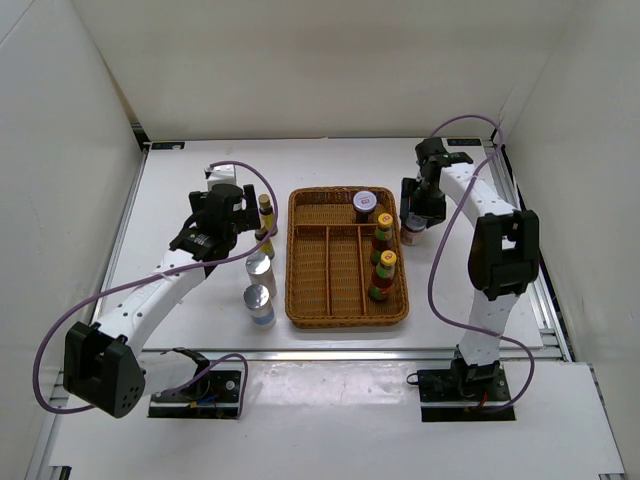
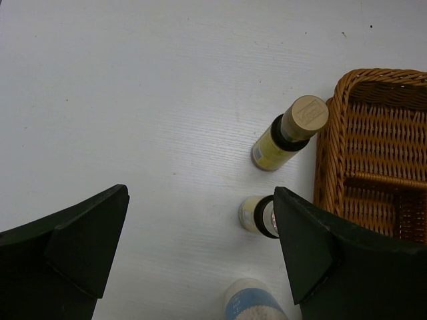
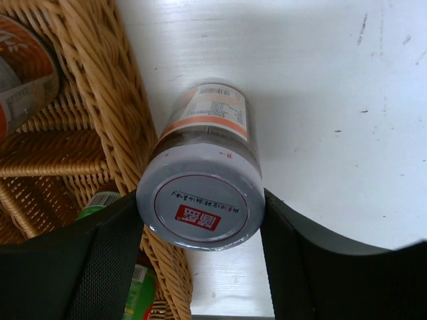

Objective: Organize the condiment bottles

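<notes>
My right gripper is shut on the grey-purple lid of a jar. The jar stands just outside the right wall of the wicker tray. In the tray are a second purple-lidded jar and two red yellow-capped sauce bottles. Left of the tray stand two small dark yellow-labelled bottles and two silver-topped white cylinders. My left gripper is open and empty above the small bottles. Its right finger hides part of the nearer one.
The tray's woven rim lies close to the right of the small bottles. In the right wrist view its wall touches or nearly touches the held jar. A white cylinder with a blue label sits at the bottom of the left wrist view.
</notes>
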Controlling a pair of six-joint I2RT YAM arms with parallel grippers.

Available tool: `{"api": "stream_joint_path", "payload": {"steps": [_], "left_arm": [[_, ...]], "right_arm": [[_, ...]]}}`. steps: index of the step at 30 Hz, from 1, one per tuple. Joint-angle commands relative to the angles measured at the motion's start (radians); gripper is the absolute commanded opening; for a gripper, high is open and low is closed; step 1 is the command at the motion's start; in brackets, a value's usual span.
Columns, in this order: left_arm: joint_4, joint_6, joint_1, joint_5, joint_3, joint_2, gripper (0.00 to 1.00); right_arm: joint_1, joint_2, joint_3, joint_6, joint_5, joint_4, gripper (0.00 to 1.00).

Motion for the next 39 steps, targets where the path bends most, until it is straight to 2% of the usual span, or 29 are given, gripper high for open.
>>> {"api": "stream_joint_path", "payload": {"steps": [1,2,5,11,18,24,27,31,33,39], "left_arm": [[-0.005,-0.004,0.0,0.009,0.034,-0.002,1.0],[-0.005,-0.004,0.0,0.009,0.034,-0.002,1.0],[-0.005,-0.004,0.0,0.018,0.034,0.007,1.0],[-0.005,-0.004,0.0,0.018,0.034,0.007,1.0],[-0.005,-0.004,0.0,0.018,0.034,-0.002,1.0],[-0.005,-0.004,0.0,0.027,0.034,-0.002,1.0],[-0.005,-0.004,0.0,0.027,0.034,-0.002,1.0],[-0.005,-0.004,0.0,0.027,0.034,-0.002,1.0],[-0.005,-0.004,0.0,0.027,0.034,-0.002,1.0],[-0.005,-0.013,0.0,0.018,0.034,-0.023,1.0]], "right_arm": [[-0.019,0.017,0.037,0.004,0.007,0.014,0.47],[-0.019,0.017,0.046,0.014,0.022,0.004,0.36],[-0.028,-0.038,0.057,0.015,0.056,0.004,0.2],[-0.028,-0.156,0.132,0.024,0.114,-0.005,0.0],[0.01,-0.269,0.265,0.024,0.128,-0.014,0.0],[0.156,-0.277,0.406,-0.042,0.063,-0.014,0.0],[0.243,-0.198,0.547,-0.062,-0.029,-0.04,0.0],[0.397,0.009,0.766,-0.093,-0.01,-0.13,0.0],[0.42,0.1,0.851,-0.082,0.015,-0.157,0.0],[0.42,0.244,0.891,-0.011,-0.079,-0.146,0.0]]}}
